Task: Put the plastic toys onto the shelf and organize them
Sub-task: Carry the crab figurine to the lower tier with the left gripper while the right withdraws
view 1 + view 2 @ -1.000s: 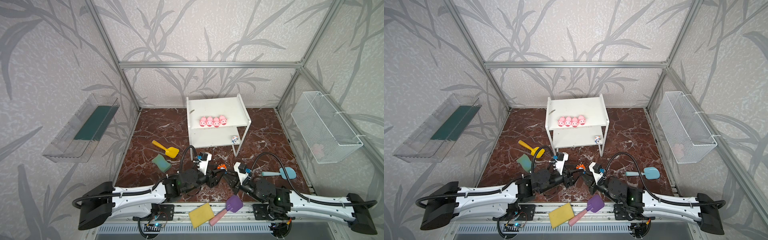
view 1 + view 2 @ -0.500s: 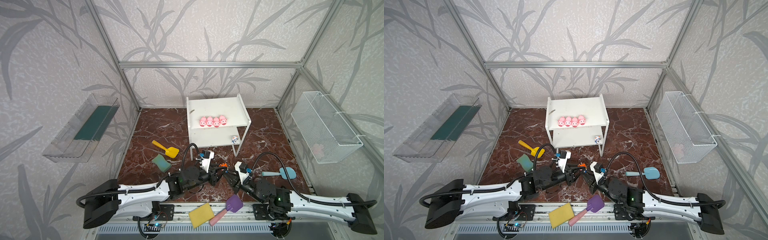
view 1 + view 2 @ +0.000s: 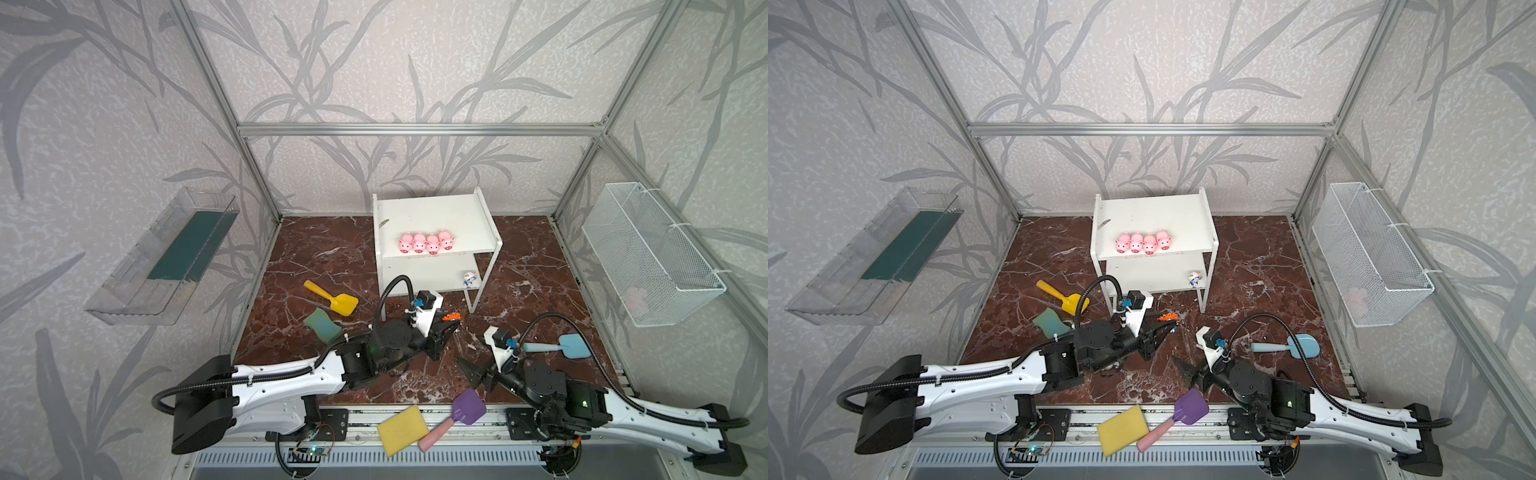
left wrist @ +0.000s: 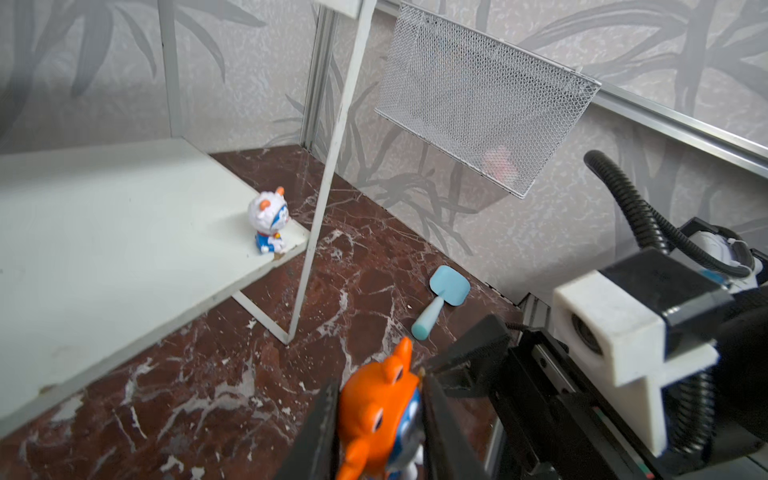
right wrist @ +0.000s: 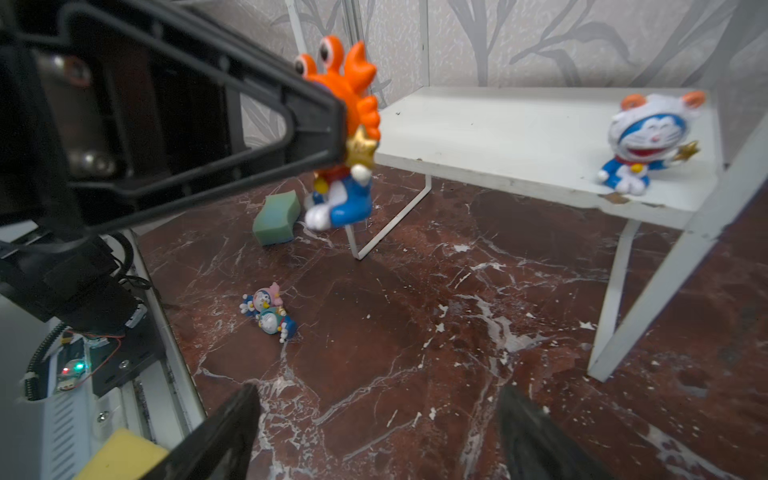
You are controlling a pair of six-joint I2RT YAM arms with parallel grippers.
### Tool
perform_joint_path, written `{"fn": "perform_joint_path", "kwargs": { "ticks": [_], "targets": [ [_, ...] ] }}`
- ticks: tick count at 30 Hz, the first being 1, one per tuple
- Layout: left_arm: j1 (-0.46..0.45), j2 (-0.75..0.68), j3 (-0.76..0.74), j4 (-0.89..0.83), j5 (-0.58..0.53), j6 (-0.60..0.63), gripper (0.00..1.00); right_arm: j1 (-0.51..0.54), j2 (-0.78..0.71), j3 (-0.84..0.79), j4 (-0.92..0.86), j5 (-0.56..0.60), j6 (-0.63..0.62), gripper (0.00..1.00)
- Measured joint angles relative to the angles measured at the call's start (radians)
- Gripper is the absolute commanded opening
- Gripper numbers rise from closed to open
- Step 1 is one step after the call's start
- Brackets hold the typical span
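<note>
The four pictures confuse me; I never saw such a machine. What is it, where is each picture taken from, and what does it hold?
These are two robot arms, each with a two-finger gripper. Both top views look down from above; each wrist view comes from a camera on one arm. The left gripper holds an orange figurine; the right gripper is open, empty. On the shelf stand four pink pigs above, a white-blue figurine below. Two more figurines, toy shovels and sponges lie around.
</note>
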Motion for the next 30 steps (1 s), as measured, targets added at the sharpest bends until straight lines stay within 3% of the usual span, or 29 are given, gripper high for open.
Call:
{"fn": "perform_joint_path", "kwargs": {
  "ticks": [9,30],
  "targets": [
    [0.075,0.197,0.106,0.043,0.007,0.172,0.16,0.000,-0.072,0.101,-0.293,0.087,0.029,0.99],
    [0.226,0.332,0.126,0.183,0.110,0.267,0.17,0.000,-0.174,0.094,-0.355,0.111,0.024,0.99]
  ]
}}
